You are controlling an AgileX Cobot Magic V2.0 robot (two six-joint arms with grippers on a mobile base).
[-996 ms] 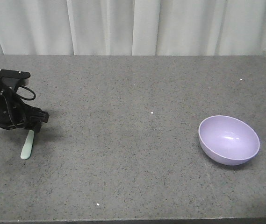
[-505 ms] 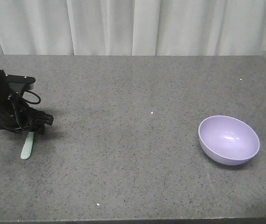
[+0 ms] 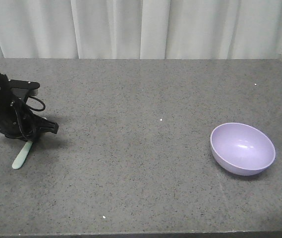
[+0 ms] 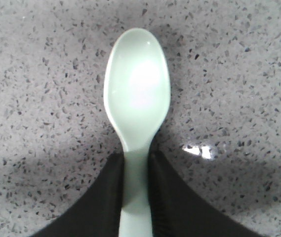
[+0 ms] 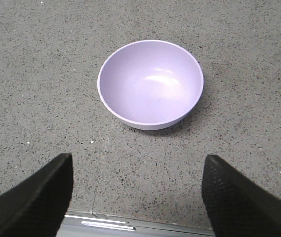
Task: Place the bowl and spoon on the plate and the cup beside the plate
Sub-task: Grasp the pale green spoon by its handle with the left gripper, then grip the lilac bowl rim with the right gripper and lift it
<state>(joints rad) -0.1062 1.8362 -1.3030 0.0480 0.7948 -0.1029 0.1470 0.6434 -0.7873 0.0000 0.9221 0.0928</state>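
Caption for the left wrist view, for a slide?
Left claw shut on the mint spoon by its handle, against the speckled table.

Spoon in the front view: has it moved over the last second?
Yes. The spoon has swung its free end toward the image's left edge, farther from the bowl, which stayed put.

Stretching wide as a grey, dark-flecked surface [image 3: 131,168], dotted with a few tiny white specks [image 3: 160,119]. Resting on it toward the right, open side up, a lavender bowl [image 3: 243,148]. Slanting at the far left, well apart from that, a mint-green spoon [image 3: 21,156], its lower end down at the surface; touching or not, impossible to tell.
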